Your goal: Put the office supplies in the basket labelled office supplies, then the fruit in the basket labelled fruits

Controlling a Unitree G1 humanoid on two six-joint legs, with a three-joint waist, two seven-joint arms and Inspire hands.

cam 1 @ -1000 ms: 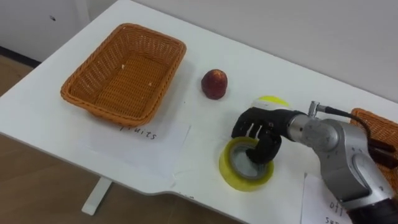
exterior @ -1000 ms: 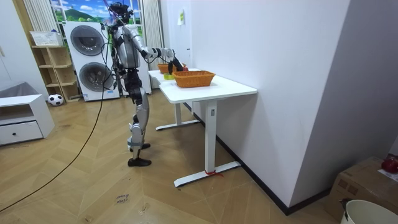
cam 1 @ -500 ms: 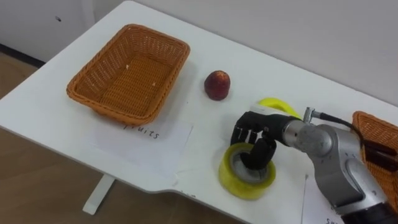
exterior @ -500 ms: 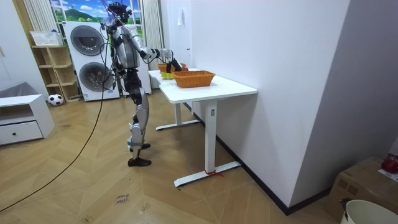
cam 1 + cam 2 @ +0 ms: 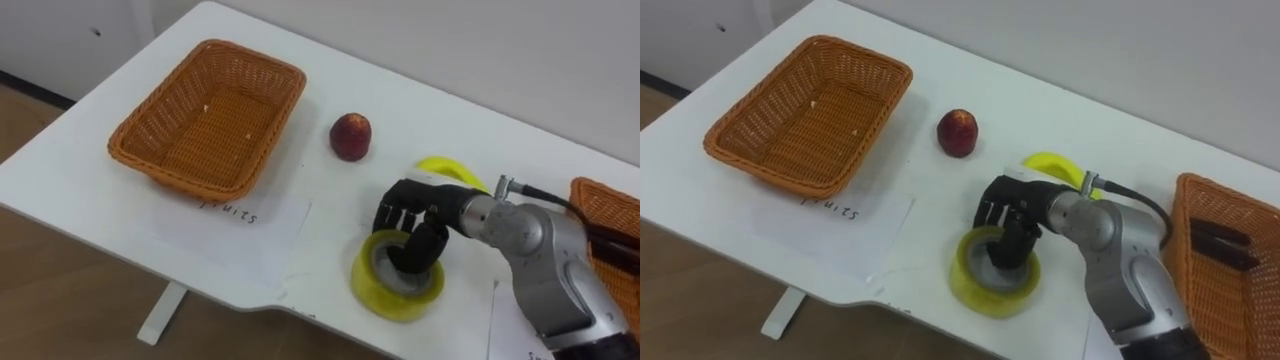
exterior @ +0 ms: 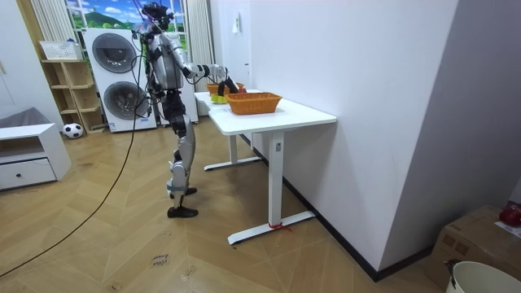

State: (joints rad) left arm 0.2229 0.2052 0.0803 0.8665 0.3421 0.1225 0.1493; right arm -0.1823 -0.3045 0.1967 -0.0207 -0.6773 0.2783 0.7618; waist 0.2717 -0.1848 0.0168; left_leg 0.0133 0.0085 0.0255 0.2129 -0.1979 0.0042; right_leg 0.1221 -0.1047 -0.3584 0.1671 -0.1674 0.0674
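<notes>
Stance: in the room view we stand at the long side of the white table (image 5: 430, 95), right arm stretched out over it.
Right hand: our right hand (image 5: 415, 215) is clamped on the yellow tape roll (image 5: 395, 302); one digit dips into the grey core and the others curl over the roll's far wall.
Tape roll: it lies flat near the table's front edge, hole upward, and we cannot tell whether it has left the surface.
Key relation: the supplies basket (image 5: 1200, 290) sits at our right, close beside the working forearm, with a dark item (image 5: 1220, 245) already in it. The roll lies to the left of that basket, so we judge the carry to be a short sweep rightward by this same arm.
Fruit: a red fruit (image 5: 350, 136) rests well apart from the hand, between it and the fruit basket (image 5: 170, 172). A banana (image 5: 447, 170) lies just behind the knuckles, its long axis running left to right.
Fruit basket: it holds nothing, and a paper label (image 5: 235, 225) lies before it.
Risk: the grip takes only one wall, so we expect the roll may tilt or swing as it rises.
</notes>
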